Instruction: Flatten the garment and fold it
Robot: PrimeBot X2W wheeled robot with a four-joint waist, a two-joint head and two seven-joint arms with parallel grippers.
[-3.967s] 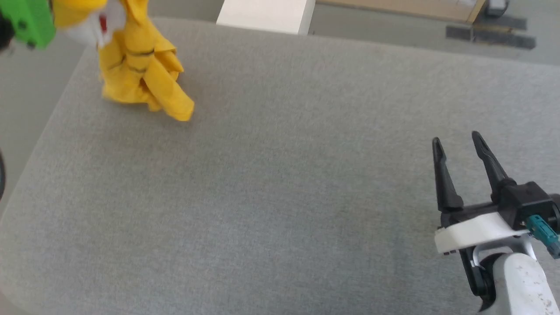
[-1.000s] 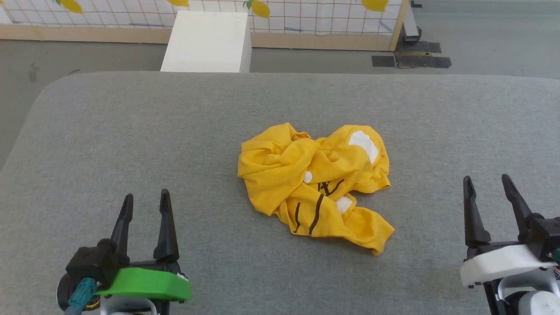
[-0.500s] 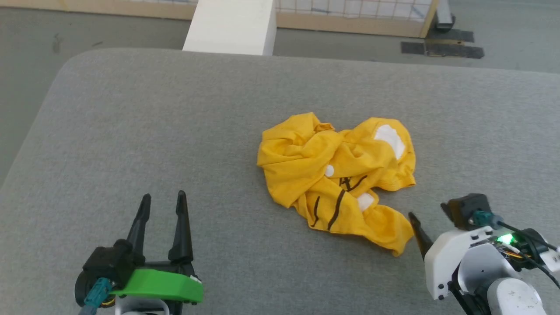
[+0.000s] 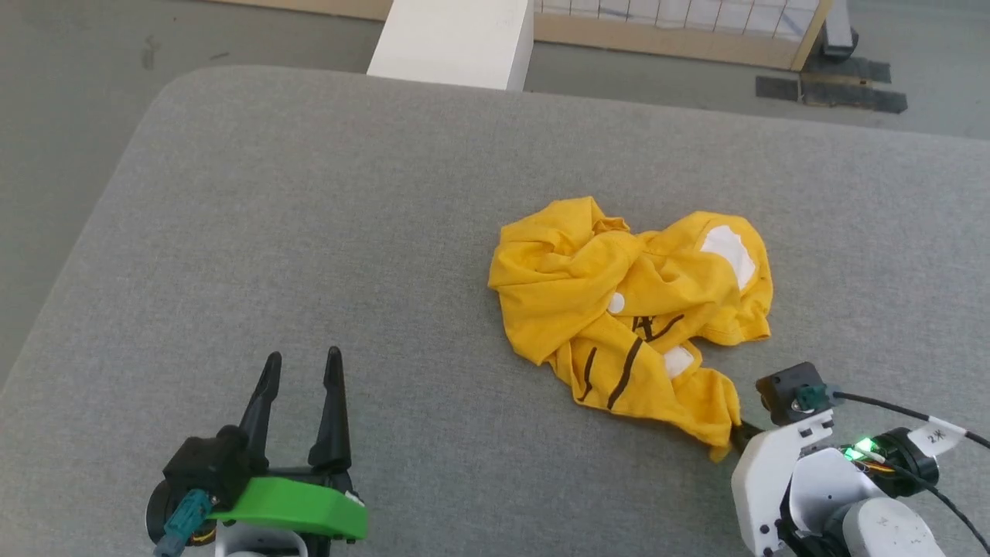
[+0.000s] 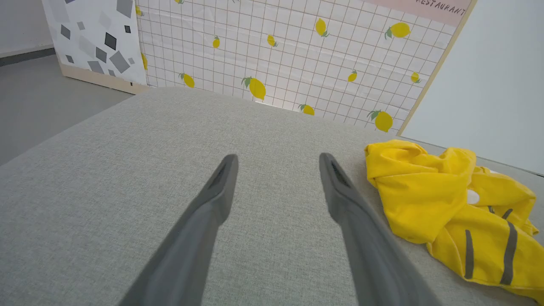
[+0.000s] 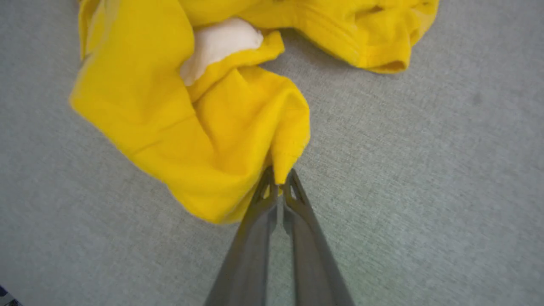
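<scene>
The garment (image 4: 630,313) is a bright yellow T-shirt with white patches and black stripes, lying crumpled in a heap right of the middle of the grey table. My right gripper (image 6: 279,175) is shut on a yellow corner of the garment (image 6: 204,123) at the heap's near right end. In the head view its fingers are mostly hidden under its white wrist (image 4: 773,472). My left gripper (image 4: 300,371) rests open near the front left, well apart from the cloth. In the left wrist view the garment (image 5: 450,204) lies to the right of the spread fingers (image 5: 221,187).
The grey padded table (image 4: 309,232) has wide free cloth surface to the left and behind the heap. A white box (image 4: 456,39) stands on the floor past the far edge. A lemon-print tiled panel (image 5: 289,51) stands beyond the table.
My right gripper has tipped down toward the heap's near corner and shut on it. The head camera has shifted, so the whole scene sits further right. The left gripper has opened.
</scene>
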